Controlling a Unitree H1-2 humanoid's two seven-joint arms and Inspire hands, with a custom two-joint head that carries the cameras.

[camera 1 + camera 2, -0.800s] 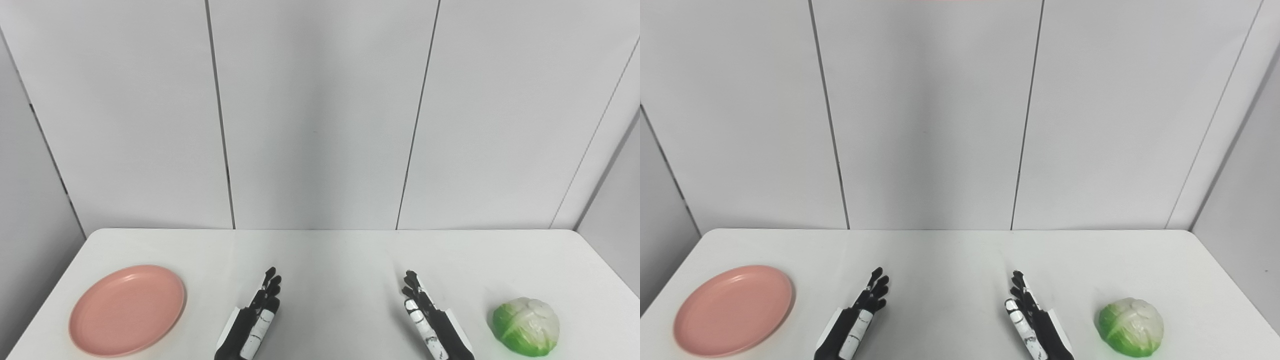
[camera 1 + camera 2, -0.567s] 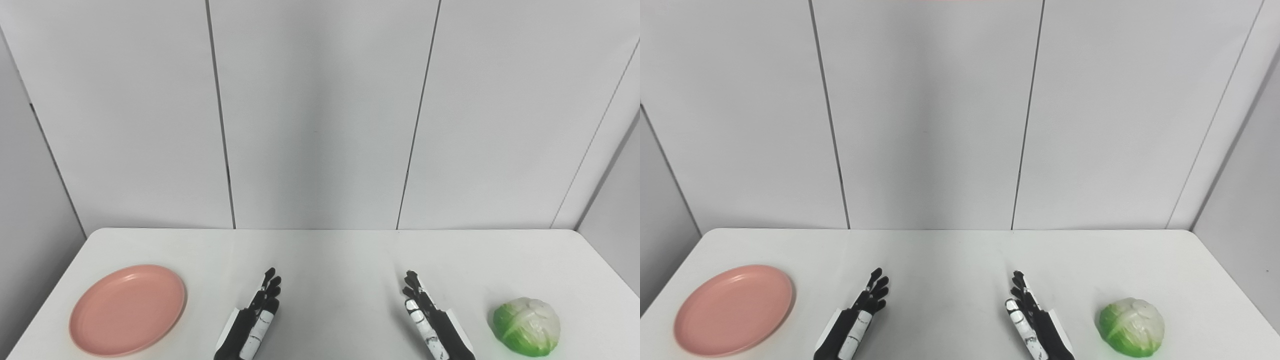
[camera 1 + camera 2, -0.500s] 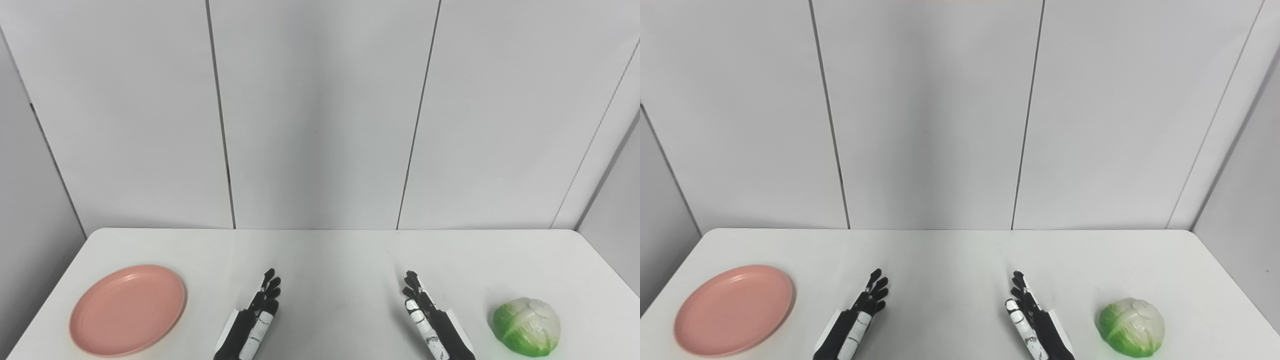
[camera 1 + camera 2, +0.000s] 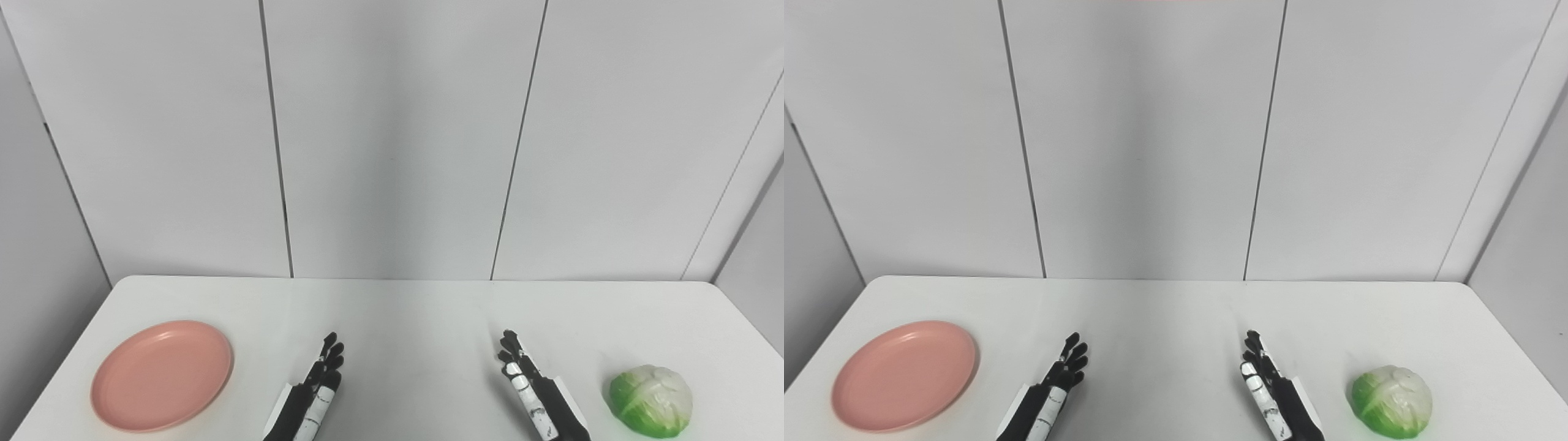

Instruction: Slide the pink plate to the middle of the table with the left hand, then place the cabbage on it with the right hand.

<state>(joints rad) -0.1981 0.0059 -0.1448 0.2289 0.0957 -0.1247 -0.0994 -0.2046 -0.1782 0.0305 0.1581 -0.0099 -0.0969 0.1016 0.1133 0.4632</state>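
Observation:
A pink plate (image 4: 162, 375) lies flat on the white table (image 4: 404, 312) at the near left. A green and white cabbage (image 4: 651, 400) sits at the near right. My left hand (image 4: 315, 389) is open and empty, fingers straight and pointing away, to the right of the plate and apart from it. My right hand (image 4: 527, 386) is open and empty, fingers straight, to the left of the cabbage and apart from it. Both hands are low over the table near its front edge. The plate (image 4: 904, 375) and cabbage (image 4: 1391, 400) also show in the right eye view.
Grey wall panels (image 4: 392, 141) stand behind the table's far edge. Bare table top lies between my two hands and toward the far edge.
The whole picture has shifted slightly, so the camera has moved. The plate, the cabbage and both hands keep their places relative to each other.

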